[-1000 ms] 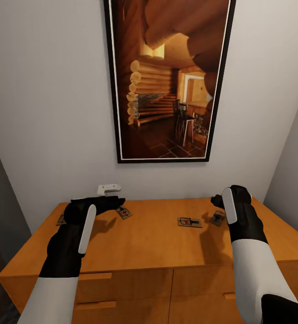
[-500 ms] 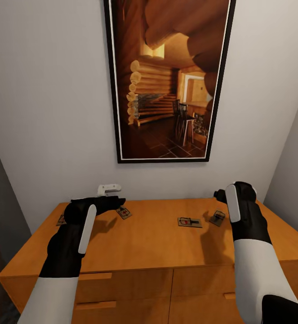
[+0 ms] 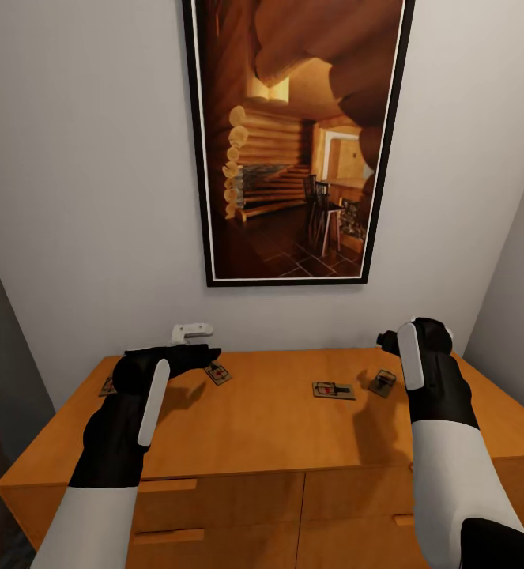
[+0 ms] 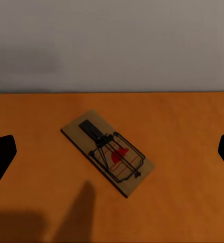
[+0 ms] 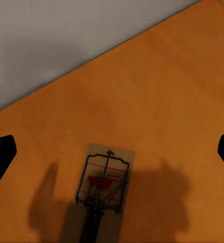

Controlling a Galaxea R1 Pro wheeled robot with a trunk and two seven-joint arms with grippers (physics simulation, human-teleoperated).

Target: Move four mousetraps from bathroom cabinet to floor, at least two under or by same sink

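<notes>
Flat tan mousetraps lie on the orange-brown cabinet (image 3: 277, 427) top. One mousetrap (image 3: 218, 373) sits just beyond my left gripper (image 3: 208, 354), and the left wrist view looks down on it (image 4: 109, 152) between dark fingertips (image 4: 0, 157) spread wide apart. Another mousetrap (image 3: 382, 383) lies below my right gripper (image 3: 386, 342); in the right wrist view it (image 5: 104, 179) sits between widely spread fingertips (image 5: 0, 154). A further mousetrap (image 3: 333, 390) rests mid-right, and one (image 3: 107, 387) peeks out behind my left arm. Both grippers hover open, holding nothing.
A small white-grey part of my left gripper shows against the wall. A large framed picture (image 3: 293, 142) hangs above. Drawer fronts with bar handles (image 3: 167, 484) face me. Walls close in at both sides.
My right gripper has shifted slightly to the right and up, away from the middle of the cabinet top. The left arm and the mousetraps have not moved.
</notes>
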